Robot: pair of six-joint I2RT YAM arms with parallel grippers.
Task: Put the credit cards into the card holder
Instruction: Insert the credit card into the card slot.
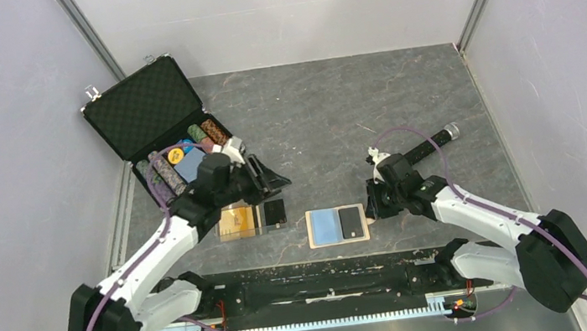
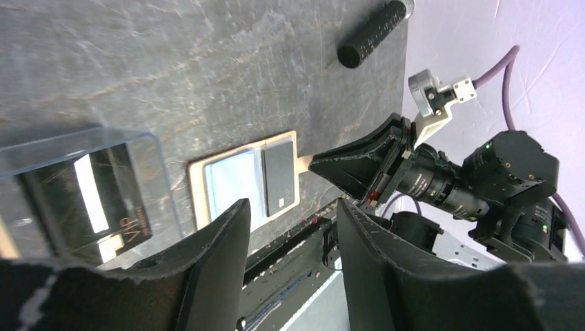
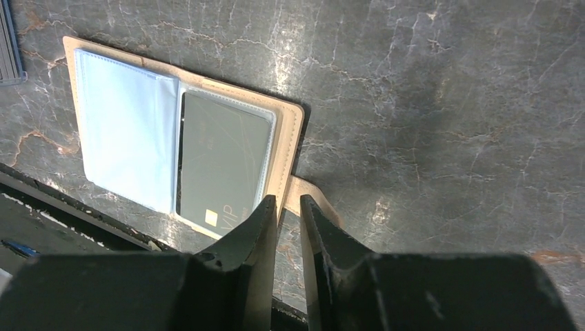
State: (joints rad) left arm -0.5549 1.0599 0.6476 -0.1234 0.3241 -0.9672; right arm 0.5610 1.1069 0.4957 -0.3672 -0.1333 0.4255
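From above, the card holder [image 1: 337, 226] lies open and flat on the counter [image 1: 309, 113] near its front edge, between the two arms. A dark card [image 1: 351, 222] sits in its right pocket. The right gripper [image 1: 374, 204] hangs at the holder's right edge. The left gripper [image 1: 271, 182] hovers over a clear box [image 1: 251, 220], in which an orange-gold card [image 1: 237, 221] shows. The open poker-chip case [image 1: 152, 107] stands behind.

In the left wrist view, that gripper's jaws stand well apart with nothing between them.

In the right wrist view, the jaws are only narrowly apart, over the holder's snap tab [image 3: 292, 189]. Whether they touch it I cannot tell.
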